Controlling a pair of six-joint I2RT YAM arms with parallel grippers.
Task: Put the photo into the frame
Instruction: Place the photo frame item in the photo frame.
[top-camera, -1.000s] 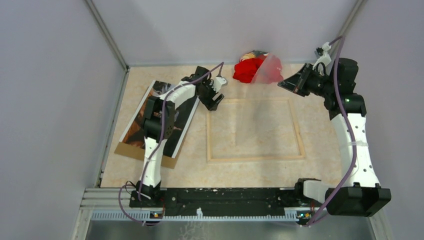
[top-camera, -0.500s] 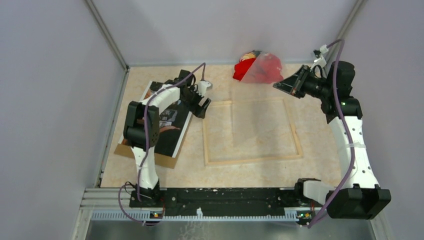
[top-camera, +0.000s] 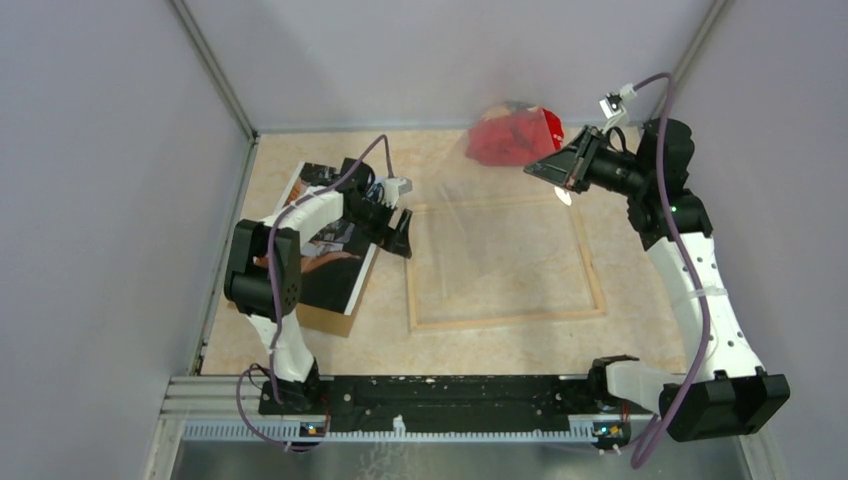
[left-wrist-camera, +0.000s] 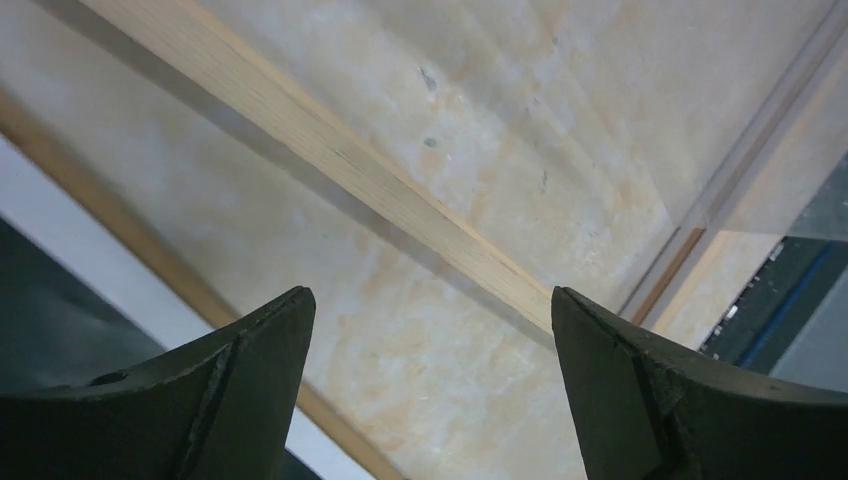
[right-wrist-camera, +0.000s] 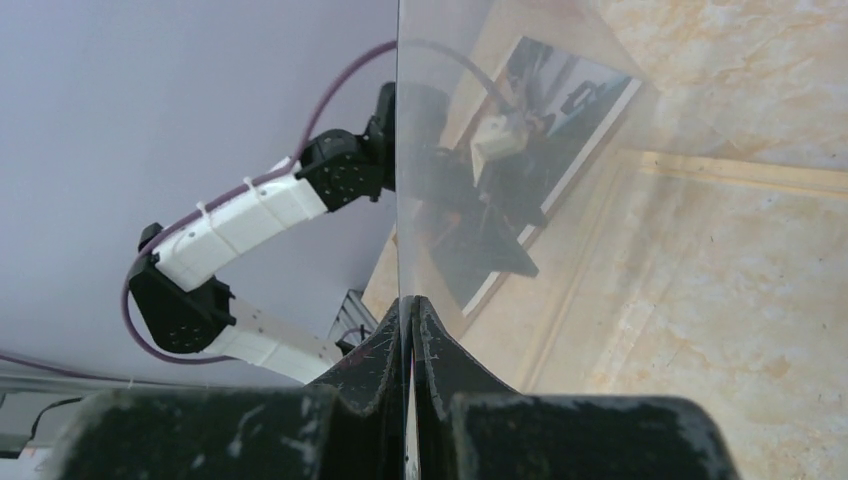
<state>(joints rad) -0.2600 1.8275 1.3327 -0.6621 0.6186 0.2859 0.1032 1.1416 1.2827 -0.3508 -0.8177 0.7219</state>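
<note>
R pincer (right-wrist-camera: 410, 308) clamps a thin, clear sheet (top-camera: 490, 230). L pincer (left-wrist-camera: 428, 300) is wide apart over the frame (left-wrist-camera: 330, 150), a pale, straight wood rail.

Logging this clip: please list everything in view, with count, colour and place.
photo: 1, dark print, left side, on the board
board: 1, brown, under the photo
frame: 1, light wood side up, flat at table centre
clear pane: 1, transparent, tilted above the frame
red bundle: 1, partly behind the clear pane, far edge
table: 1, beige marbled
left gripper: open, above the frame's left rail
right gripper: shut on the clear pane's edge
</note>
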